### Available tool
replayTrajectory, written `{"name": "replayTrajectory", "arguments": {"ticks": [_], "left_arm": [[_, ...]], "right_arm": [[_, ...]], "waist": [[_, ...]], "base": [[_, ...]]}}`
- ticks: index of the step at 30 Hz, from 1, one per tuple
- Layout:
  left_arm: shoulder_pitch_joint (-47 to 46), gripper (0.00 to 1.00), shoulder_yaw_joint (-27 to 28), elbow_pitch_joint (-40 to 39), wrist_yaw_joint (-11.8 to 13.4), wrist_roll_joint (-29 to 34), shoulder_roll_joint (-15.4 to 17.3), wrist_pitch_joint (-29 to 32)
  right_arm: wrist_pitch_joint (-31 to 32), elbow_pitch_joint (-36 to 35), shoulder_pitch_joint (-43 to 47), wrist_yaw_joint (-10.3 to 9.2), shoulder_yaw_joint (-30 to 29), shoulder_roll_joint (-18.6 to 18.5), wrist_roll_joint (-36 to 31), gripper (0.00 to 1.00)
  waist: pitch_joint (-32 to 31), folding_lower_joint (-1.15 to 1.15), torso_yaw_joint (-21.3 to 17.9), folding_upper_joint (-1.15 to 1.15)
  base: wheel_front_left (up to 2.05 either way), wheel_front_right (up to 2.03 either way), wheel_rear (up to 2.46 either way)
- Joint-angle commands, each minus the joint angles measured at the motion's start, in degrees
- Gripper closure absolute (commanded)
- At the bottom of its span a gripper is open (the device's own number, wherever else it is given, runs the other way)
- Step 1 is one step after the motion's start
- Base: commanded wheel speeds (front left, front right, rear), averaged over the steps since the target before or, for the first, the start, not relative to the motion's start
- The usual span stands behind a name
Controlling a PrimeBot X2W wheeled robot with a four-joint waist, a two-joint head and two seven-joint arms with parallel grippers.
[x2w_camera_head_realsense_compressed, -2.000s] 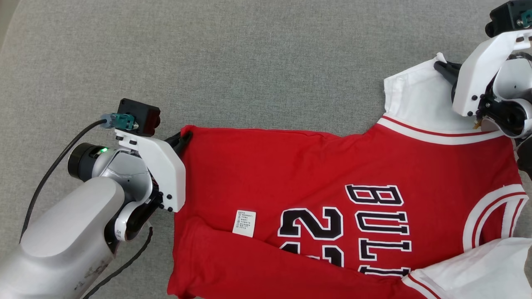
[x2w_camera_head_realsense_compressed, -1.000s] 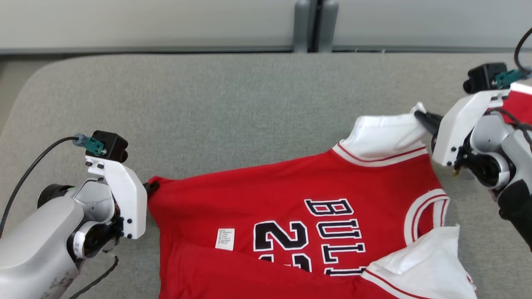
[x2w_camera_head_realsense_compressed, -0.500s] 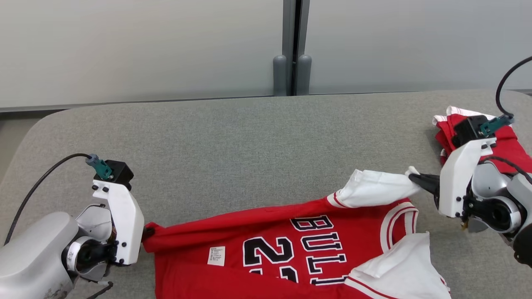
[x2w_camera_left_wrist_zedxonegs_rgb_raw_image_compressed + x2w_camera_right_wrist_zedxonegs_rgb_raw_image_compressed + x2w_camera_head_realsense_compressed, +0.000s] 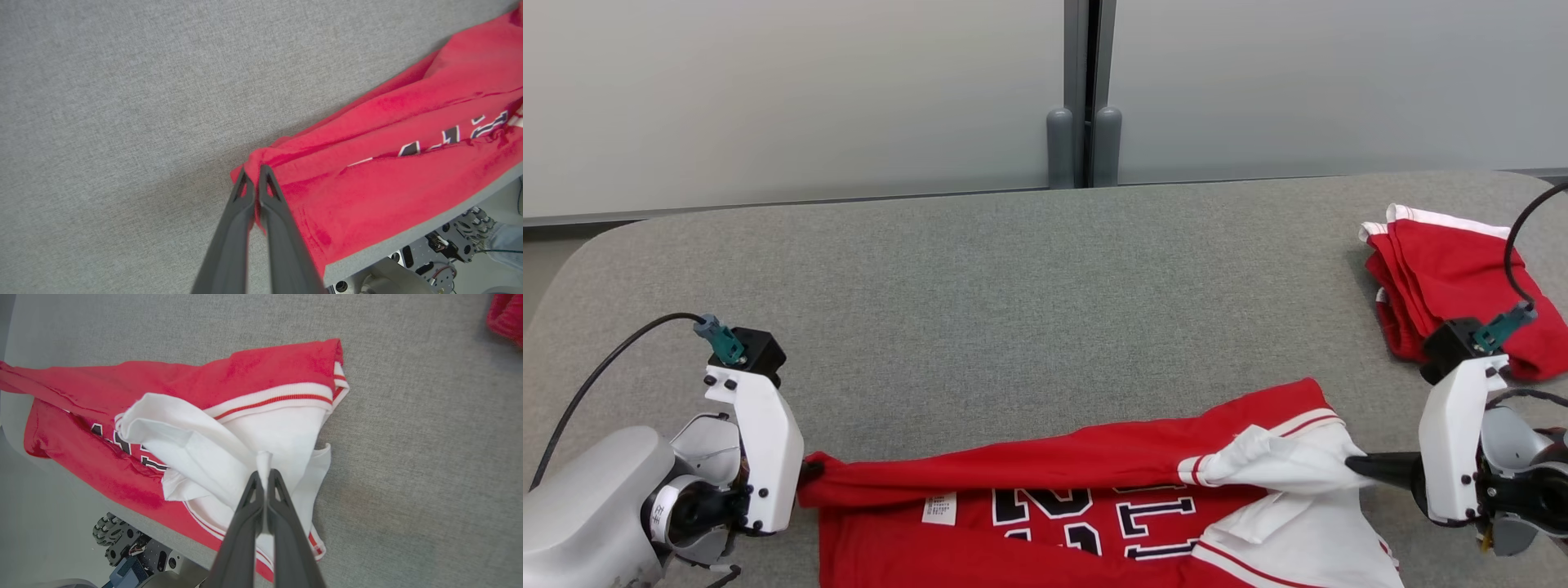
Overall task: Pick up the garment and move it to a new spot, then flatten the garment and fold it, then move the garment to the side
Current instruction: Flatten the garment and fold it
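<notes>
Along the near edge of the grey table (image 4: 1013,310), the red jersey (image 4: 1086,465) lies stretched sideways, with a strip of bare table between it and that edge. I hold it at two points.

1. The left gripper (image 4: 807,472), at the left end of the table's near edge, has its fingers pressed together on a bunched corner of the red hem (image 4: 261,157). The left wrist view shows the cloth pinched between the tips.
2. The right gripper (image 4: 1352,465), toward the right end of the same edge, has its fingers clamped on a peak of the white sleeve (image 4: 1282,461). The right wrist view shows a twist of white fabric rising between the tips.

Purpose of this hold: two grips set well apart put the cloth between them under tension, so it draws into a straight ridge instead of sagging. That ridge partly covers the lettering. I judge that the far half of the jersey is being laid over the near half, which makes this the folding step.

A second red garment (image 4: 1454,286), folded, sits toward the table's far right corner, well apart from the work. I judge it marks the side spot, so the jersey would go next to it once folded.
</notes>
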Motion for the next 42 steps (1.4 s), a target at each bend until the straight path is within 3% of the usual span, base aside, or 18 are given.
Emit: {"name": "replayTrajectory", "arguments": {"ticks": [1,10,11,13,14,15,16,26,32,37,42], "left_arm": [[0.33,1.00,0.25,0.14,0.07,-0.08,0.36,-0.23],[0.92,1.00,0.24,0.80,-0.15,-0.37,0.11,-0.69],[1.03,1.00,0.16,0.89,-0.30,-0.37,0.05,-0.63],[1.48,1.00,-0.27,1.15,-0.69,-0.54,-0.12,-0.19],[1.64,0.78,-0.39,1.19,-0.88,-0.81,-0.19,0.06],[1.74,0.29,-0.58,1.21,-1.14,-1.05,-0.16,0.44],[1.82,0.00,-0.67,1.17,-1.17,-1.17,-0.07,0.84],[2.86,0.00,0.01,-0.40,-0.76,-1.56,1.89,0.18],[3.07,0.00,2.59,-5.13,1.07,1.13,4.98,-6.66],[5.87,0.00,6.54,-10.93,6.22,5.15,7.00,-19.40],[11.25,0.00,10.39,-16.95,12.71,8.90,6.47,-34.44]], "right_arm": [[0.87,-0.73,1.32,0.09,-0.31,-0.88,0.47,1.00],[3.45,-3.08,5.54,0.07,-1.22,-1.40,-0.42,1.00],[3.42,-3.09,6.18,0.07,-1.46,-1.05,-0.54,0.88],[3.54,-2.98,7.76,0.07,-2.16,-0.23,-1.25,0.00],[3.43,-3.00,8.09,0.06,-2.48,0.07,-1.38,0.00],[3.33,-2.99,8.46,0.07,-2.84,0.29,-1.65,0.00],[3.16,-2.97,8.92,0.07,-3.30,0.50,-1.76,0.00],[-3.19,-6.47,14.74,0.07,-11.23,0.82,-0.86,0.00],[-11.38,-10.06,19.04,0.07,-18.50,0.08,-1.30,0.00],[-22.07,-11.64,22.85,0.07,-24.76,1.72,-5.30,0.00],[-34.66,-9.78,27.39,0.07,-31.63,5.55,-12.21,0.00]], "waist": [[0.16,0.00,-0.18,0.00],[0.32,0.00,-0.67,0.00],[0.32,0.00,-0.67,0.00],[0.28,0.00,-0.64,0.00],[0.25,0.00,-0.63,0.00],[0.18,0.00,-0.61,0.00],[0.06,0.00,-0.58,0.00],[-2.84,0.00,0.41,0.00],[-3.84,0.00,1.01,0.00],[-4.32,0.00,1.12,0.00],[-4.60,0.00,1.82,0.00]], "base": [[0.00,0.00,0.00],[0.00,0.00,0.00],[0.00,0.00,0.00],[0.00,0.00,0.00],[0.00,0.00,0.00],[0.00,0.00,0.00],[0.00,0.00,0.00],[0.00,0.00,0.00],[0.00,0.00,0.00],[0.00,0.00,0.00],[0.00,0.00,0.00]]}}
